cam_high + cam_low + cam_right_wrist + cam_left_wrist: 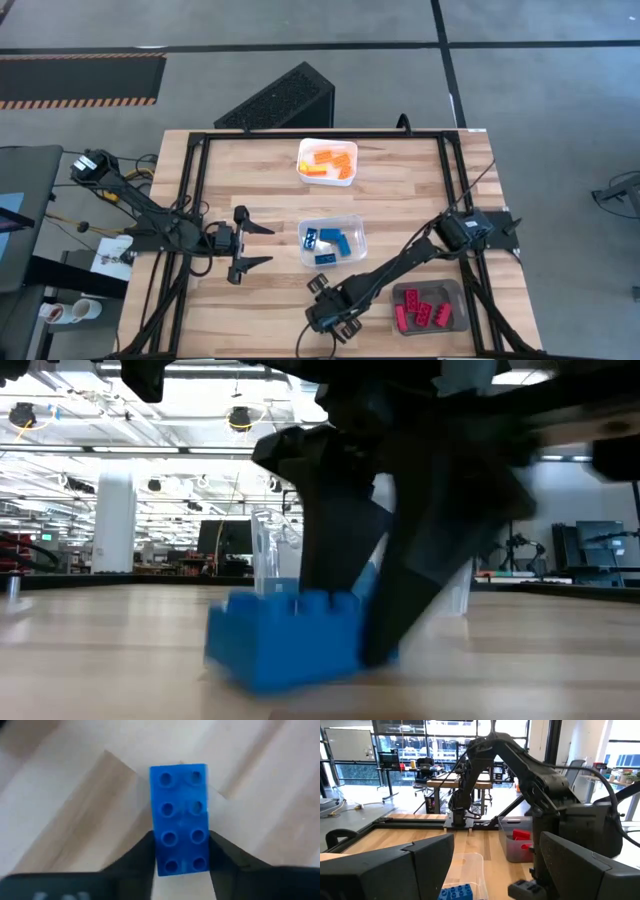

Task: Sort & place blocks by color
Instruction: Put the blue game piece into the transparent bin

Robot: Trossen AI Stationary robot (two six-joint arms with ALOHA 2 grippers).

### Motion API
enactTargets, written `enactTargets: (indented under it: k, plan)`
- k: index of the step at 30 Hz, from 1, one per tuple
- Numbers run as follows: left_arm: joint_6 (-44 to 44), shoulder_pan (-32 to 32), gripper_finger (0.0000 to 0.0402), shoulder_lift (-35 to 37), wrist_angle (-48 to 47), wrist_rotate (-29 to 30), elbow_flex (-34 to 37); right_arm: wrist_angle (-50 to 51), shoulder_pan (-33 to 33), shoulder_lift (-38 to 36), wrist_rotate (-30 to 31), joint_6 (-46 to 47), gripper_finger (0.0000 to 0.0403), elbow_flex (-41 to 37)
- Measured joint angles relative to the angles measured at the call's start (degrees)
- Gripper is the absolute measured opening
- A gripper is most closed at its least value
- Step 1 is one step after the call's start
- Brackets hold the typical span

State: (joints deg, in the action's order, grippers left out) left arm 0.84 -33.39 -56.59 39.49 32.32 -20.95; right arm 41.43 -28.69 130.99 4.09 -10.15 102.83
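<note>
1. Down at the table's [400, 170] near edge, toward 6 o'clock in the high view, the right claw [325, 318] pinches a blue block [180, 817] by its long sides.
2. Seen past the right wrist, both dark fingers [142, 857] press against the block's studded body, which has eight studs in two rows.
3. At table height the same blue block [285, 635] sits on the wood, tilted slightly, with the dark fingers coming down around it.
4. At the table's centre a clear tray [332, 242] holds several more blue blocks [335, 240].
5. At 12 o'clock a white tray [328, 161] holds the yellow-orange blocks [330, 160].
6. Toward 4 o'clock a grey tray [430, 305] holds the red blocks [420, 313], just beside the right arm.
7. At 9 o'clock from the clear tray, the left claw [252, 249] waits with its fingers spread wide, pointing toward that tray and apart from it.
8. From the left wrist, the clear tray's rim [470, 865] and one blue block [455, 892] inside it show between the spread fingers.
</note>
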Motion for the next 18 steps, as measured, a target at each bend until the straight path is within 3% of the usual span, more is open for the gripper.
enactTargets:
  k: [2, 10, 14, 18]
  plan:
    - [0.0, 0.0, 0.0284, 0.0, 0.0, 0.0, 0.0, 1.3, 0.4, -1.1, 1.3, 1.7, 0.0118, 0.0]
    - [-0.2, 0.0, 0.0284, 0.0, 0.9, 0.0, 0.0, 12.9, 4.9, -9.9, 11.0, 14.5, 0.0118, 0.0]
    - [-0.2, 0.0, 0.0284, 0.0, 0.8, 0.0, 0.0, 13.5, 7.1, -16.1, 16.1, 14.9, 0.0118, 0.0]
    - [-0.1, 0.0, 0.0284, 0.0, 0.7, 0.0, 0.0, 11.6, 10.5, -20.4, 16.4, 15.1, 0.0118, -1.3]
